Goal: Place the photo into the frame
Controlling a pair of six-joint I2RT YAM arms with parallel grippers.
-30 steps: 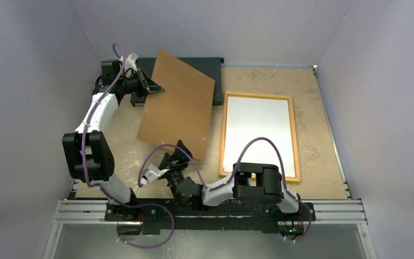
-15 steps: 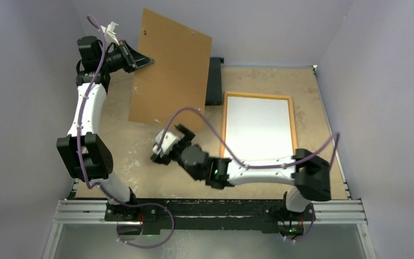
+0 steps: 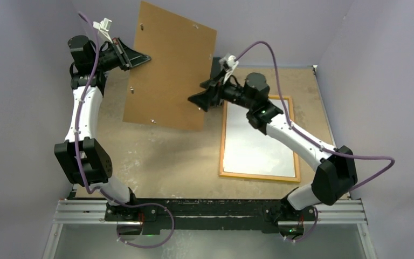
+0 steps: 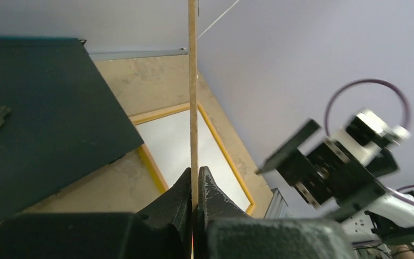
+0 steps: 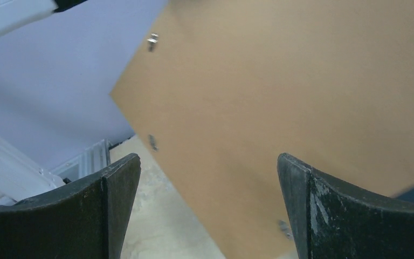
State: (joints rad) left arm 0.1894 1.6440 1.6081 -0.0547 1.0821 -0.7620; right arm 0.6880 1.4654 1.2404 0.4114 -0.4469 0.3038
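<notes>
Your sandy-brown tabletop (image 3: 161,162) carries the most. On its right half lies the one large, thin, yellow-orange picture frame (image 3: 259,176), flat, with its long axis running from the near edge toward the back wall. The one large rectangular paper photo (image 3: 256,143) lies flat inside it along the same axis, showing only its plain white back. You have one plain brown backing board (image 3: 170,67), lifted off the table at the far left and tilted, with small metal tabs (image 3: 152,121) along its edges. Behind it sits one flat black rectangular box (image 4: 32,108), mostly hidden from above. Of your two arms, the left gripper (image 3: 145,58) is pinched tight on the board's upper left edge, and the wrist view shows the board edge-on between its fingers (image 4: 207,189). The right gripper (image 3: 199,100) is spread wide at the board's right edge, facing its brown surface; you cannot tell whether it touches. The frame's far left corner lies just beside that right gripper, and the photo is well apart from the left one.
</notes>
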